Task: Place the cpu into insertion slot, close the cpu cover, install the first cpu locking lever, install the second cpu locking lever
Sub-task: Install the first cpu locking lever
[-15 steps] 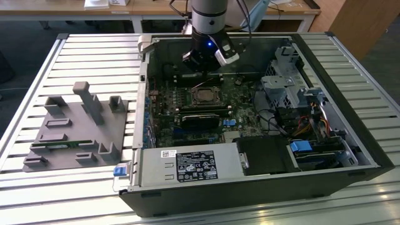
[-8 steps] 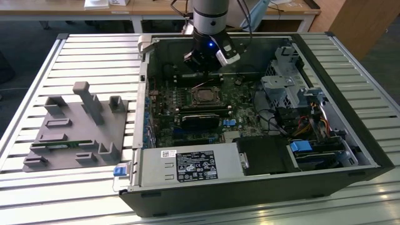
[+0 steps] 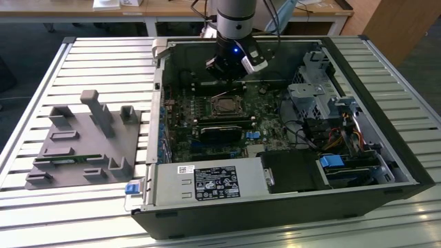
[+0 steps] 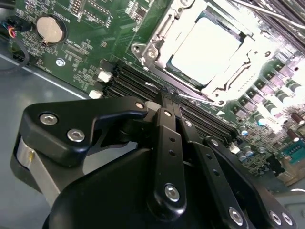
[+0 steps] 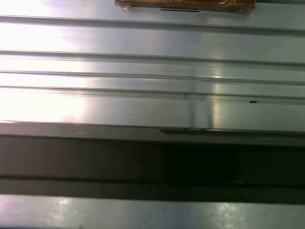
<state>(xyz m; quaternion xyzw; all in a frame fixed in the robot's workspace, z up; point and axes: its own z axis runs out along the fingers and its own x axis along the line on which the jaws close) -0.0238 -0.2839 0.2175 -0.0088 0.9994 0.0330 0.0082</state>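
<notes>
The cpu (image 4: 205, 50), with a bright silvery top, lies flat in the insertion slot (image 3: 224, 107) on the green motherboard. The cpu cover (image 4: 159, 31), a silvery frame, lies down around it with the chip showing through its cut-out. A thin wire locking lever (image 4: 200, 98) runs along the socket's edge, and another (image 4: 267, 10) shows on the far side. My gripper (image 4: 165, 95) has its black fingers pressed together, tips just beside the near lever and over the memory slots. In the exterior view the gripper (image 3: 233, 85) hangs just behind the socket.
The open case (image 3: 406, 170) lies on a slatted metal table (image 5: 152, 71). A black finned card (image 3: 220, 129), power supply (image 3: 206, 183) and drive cage (image 3: 310, 95) crowd the socket. A grey fixture block (image 3: 82, 139) stands at the exterior view's left. A coin cell (image 4: 50, 28) sits on the board.
</notes>
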